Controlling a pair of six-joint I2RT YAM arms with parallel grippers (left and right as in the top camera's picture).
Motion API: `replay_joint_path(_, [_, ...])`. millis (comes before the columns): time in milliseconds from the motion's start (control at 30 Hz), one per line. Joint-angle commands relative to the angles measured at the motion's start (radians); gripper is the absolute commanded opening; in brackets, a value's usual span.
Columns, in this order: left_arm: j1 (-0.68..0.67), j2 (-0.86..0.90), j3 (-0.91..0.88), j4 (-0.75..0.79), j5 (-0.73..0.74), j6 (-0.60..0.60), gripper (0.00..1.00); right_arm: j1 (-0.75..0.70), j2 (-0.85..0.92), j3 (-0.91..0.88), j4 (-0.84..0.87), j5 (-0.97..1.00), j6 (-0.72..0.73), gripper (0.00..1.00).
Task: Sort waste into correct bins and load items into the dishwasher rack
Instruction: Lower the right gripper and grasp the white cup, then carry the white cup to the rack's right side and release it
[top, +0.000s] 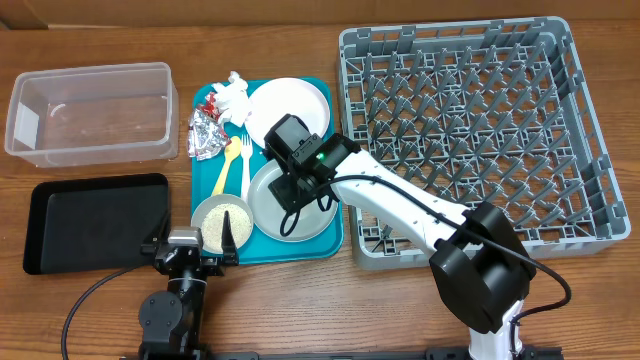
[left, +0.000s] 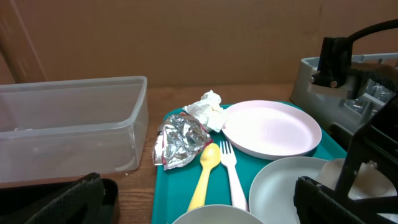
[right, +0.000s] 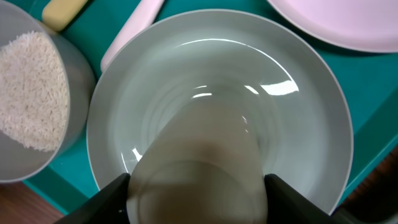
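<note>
Cup (right: 196, 165) atop pale grey plate (right: 186, 68), in the right claw's (right: 198, 186) pinch.

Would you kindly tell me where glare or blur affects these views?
Right wrist: glare streaks on the grey plate, and the cup between the jaws is blurred. Left wrist: foil wrapper glints, near edge soft. Overhead: even light, sharp.
</note>
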Motion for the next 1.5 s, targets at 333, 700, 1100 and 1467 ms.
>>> replay_joint_path(333, [0.003, -0.008, -0.003, 0.003, 0.005, 0.009, 1.00, 0.002, -0.067, 0.192, -0.214, 0.047, 0.003, 0.54])
replay_joint_path(700, [0.003, -0.008, -0.003, 0.003, 0.005, 0.009, 1.00, -0.103, -0.217, 0.368, -0.350, 0.069, 0.037, 0.51])
replay_joint_path(1100, [0.003, -0.008, -0.003, 0.002, 0.005, 0.009, 1.00, -0.542, -0.262, 0.364, -0.455, 0.116, 0.052, 0.51])
replay_joint_path(1467, [0.003, -0.008, -0.003, 0.003, 0.005, 0.009, 1.00, -0.898, -0.205, 0.349, -0.475, 0.072, 0.052, 0.52])
